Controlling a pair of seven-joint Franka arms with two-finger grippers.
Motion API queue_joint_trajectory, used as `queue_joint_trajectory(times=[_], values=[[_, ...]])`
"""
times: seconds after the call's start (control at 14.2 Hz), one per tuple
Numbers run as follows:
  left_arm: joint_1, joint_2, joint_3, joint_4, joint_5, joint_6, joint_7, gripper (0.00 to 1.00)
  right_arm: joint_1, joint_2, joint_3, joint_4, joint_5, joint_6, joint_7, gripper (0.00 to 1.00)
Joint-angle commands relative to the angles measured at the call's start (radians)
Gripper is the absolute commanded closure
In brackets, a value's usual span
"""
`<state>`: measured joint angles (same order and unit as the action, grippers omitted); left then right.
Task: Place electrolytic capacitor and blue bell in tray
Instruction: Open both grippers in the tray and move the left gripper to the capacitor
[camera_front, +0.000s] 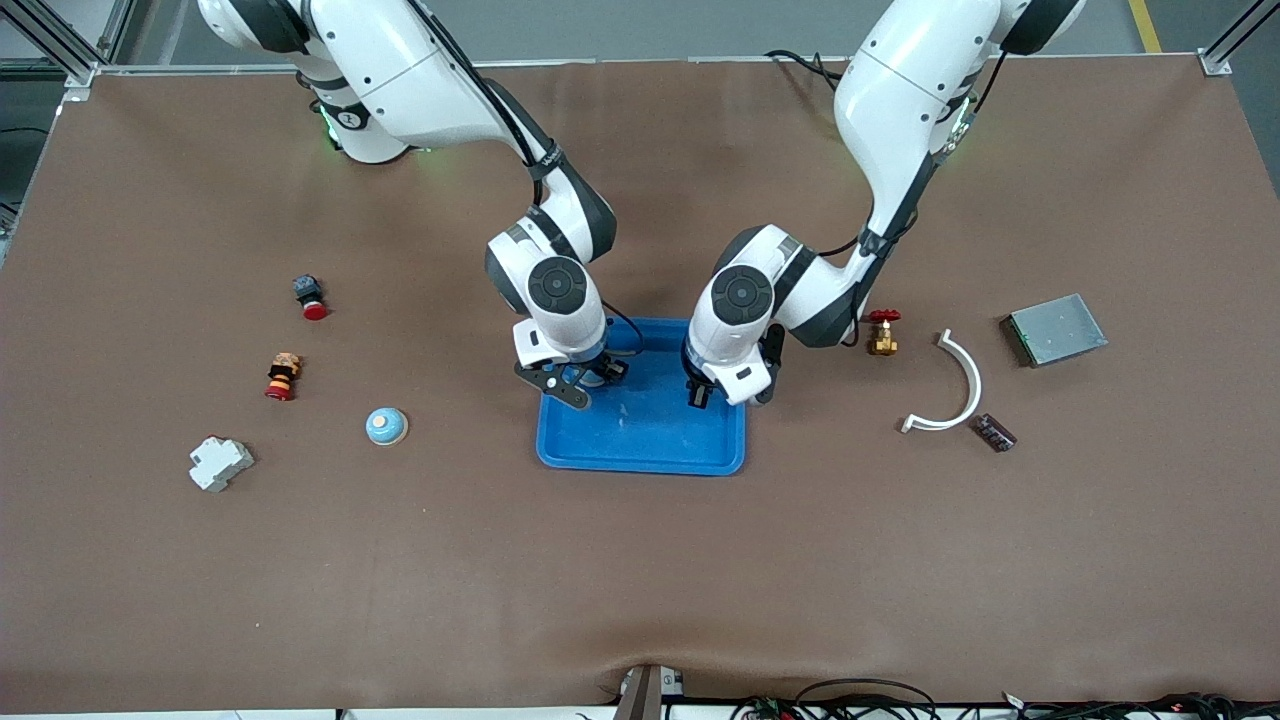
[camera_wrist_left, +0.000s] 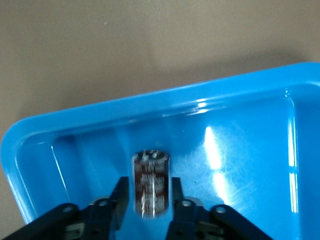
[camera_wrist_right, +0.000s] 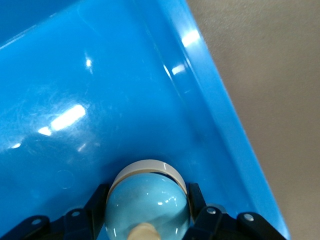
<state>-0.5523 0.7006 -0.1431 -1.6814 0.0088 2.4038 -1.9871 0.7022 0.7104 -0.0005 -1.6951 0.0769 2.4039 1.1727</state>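
Note:
The bright-blue tray (camera_front: 650, 440) lies mid-table. My left gripper (camera_front: 712, 392) hangs low over the tray's end toward the left arm. In the left wrist view (camera_wrist_left: 148, 186) its fingers stand slightly apart, with a thin gap on each side of the dark electrolytic capacitor (camera_wrist_left: 150, 182), which lies on its side on the tray floor (camera_wrist_left: 240, 165). My right gripper (camera_front: 578, 385) is over the tray's other end. In the right wrist view (camera_wrist_right: 147, 195) it is shut on the blue bell (camera_wrist_right: 147, 202), just above the tray floor (camera_wrist_right: 100, 100).
A second blue bell (camera_front: 386, 426), a white block (camera_front: 220, 463) and two red-capped buttons (camera_front: 310, 296) (camera_front: 282, 376) lie toward the right arm's end. A brass valve (camera_front: 882, 332), white curved piece (camera_front: 972, 373), dark component (camera_front: 996, 432) and grey metal box (camera_front: 1055, 329) lie toward the left arm's end.

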Motion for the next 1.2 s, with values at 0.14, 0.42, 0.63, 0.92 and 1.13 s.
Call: queue_joint_trajectory(times=[0.14, 0.42, 0.63, 0.92, 1.13], values=[[-0.002, -0.056, 0.014, 0.023, -0.001, -0.113, -0.012, 0.0, 0.025, 0.03, -0.009, 0.028, 0.037, 0.04, 0.016, 1.0], [0.084, -0.139, 0.014, 0.1, 0.11, -0.343, 0.048, 0.0, 0.023, 0.037, -0.009, 0.028, 0.035, 0.04, 0.015, 1.0], [0.194, -0.154, 0.014, 0.114, 0.18, -0.39, 0.179, 0.0, 0.029, 0.044, -0.009, 0.028, 0.029, 0.041, 0.015, 0.0], [0.356, -0.145, 0.014, 0.106, 0.27, -0.39, 0.453, 0.0, 0.025, 0.041, -0.012, 0.072, 0.021, -0.009, 0.002, 0.0], [0.492, -0.122, 0.008, 0.091, 0.307, -0.385, 0.676, 0.0, 0.025, 0.04, -0.013, 0.118, 0.017, -0.087, -0.005, 0.0]])
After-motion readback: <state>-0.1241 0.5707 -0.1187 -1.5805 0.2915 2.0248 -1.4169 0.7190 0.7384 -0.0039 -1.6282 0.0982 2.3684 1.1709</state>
